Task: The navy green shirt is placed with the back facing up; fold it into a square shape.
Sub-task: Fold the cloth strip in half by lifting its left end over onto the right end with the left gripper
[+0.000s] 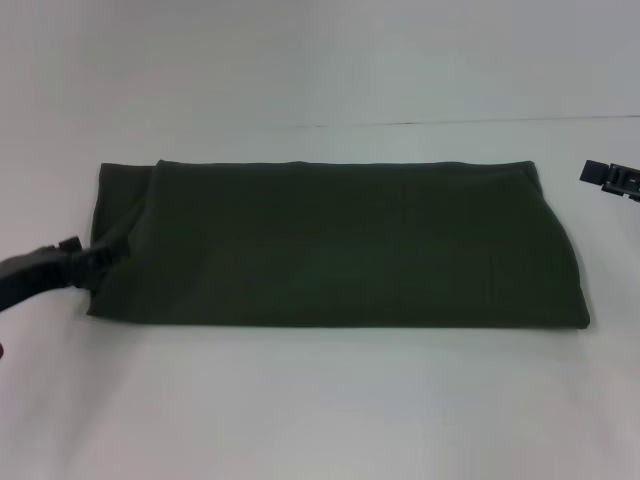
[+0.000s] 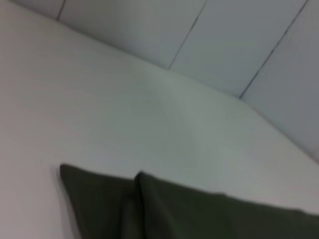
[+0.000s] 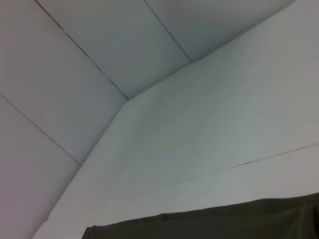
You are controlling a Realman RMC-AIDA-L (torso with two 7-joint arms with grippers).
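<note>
Now my left gripper (image 1: 98, 256) is open at the left end of the shirt (image 1: 340, 245), which lies on the table (image 1: 320, 410) as a long band, sleeves already folded in. I judge the crosswise fold comes next: grip this end and carry it over to the right. Off the shirt's right end, my right gripper (image 1: 610, 178) hovers apart; it grips nothing.

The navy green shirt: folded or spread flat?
Folded. The navy green shirt lies as a long band, no sleeves showing, layered at its left end.
</note>
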